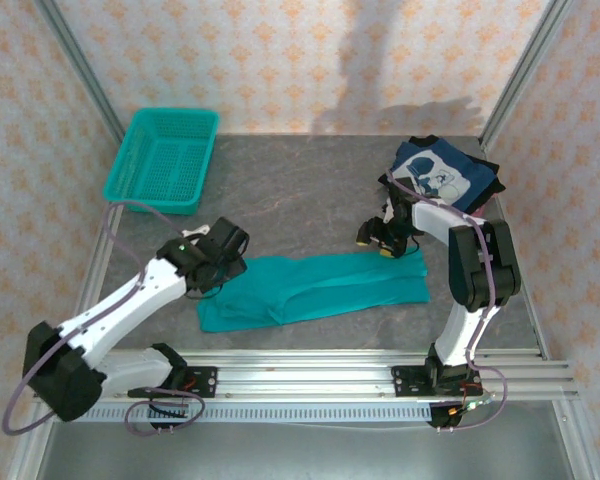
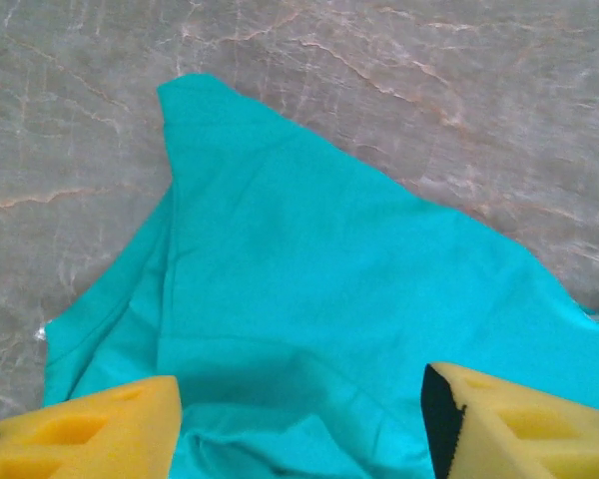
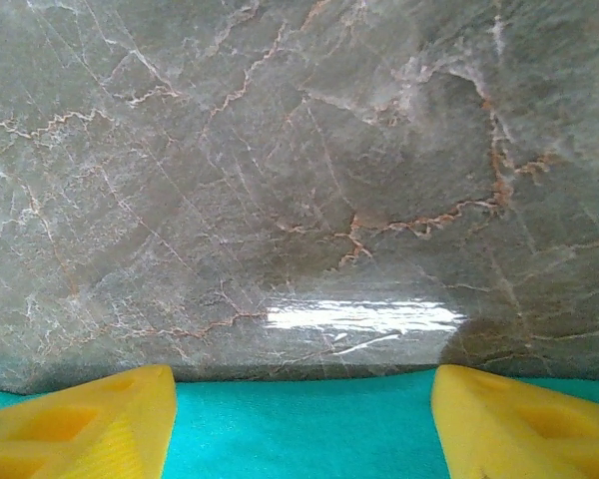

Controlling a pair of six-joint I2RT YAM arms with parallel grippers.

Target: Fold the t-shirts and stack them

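The teal t-shirt (image 1: 315,290) lies folded into a long strip across the front middle of the table; its cloth (image 2: 309,269) spreads out below my left wrist. My left gripper (image 1: 226,262) hovers at the strip's left end, open, its yellow fingers (image 2: 110,424) wide apart over the cloth with nothing between them (image 2: 299,399). My right gripper (image 1: 384,240) stands open at the strip's far right edge, and the teal hem (image 3: 299,439) runs between its fingers (image 3: 304,389). The navy t-shirt (image 1: 442,175) with white print lies folded at the back right.
A teal mesh basket (image 1: 163,160) sits at the back left. Bare grey marble table (image 1: 290,205) stretches between the basket and the navy shirt. Metal frame posts rise at both back corners, and a rail runs along the near edge.
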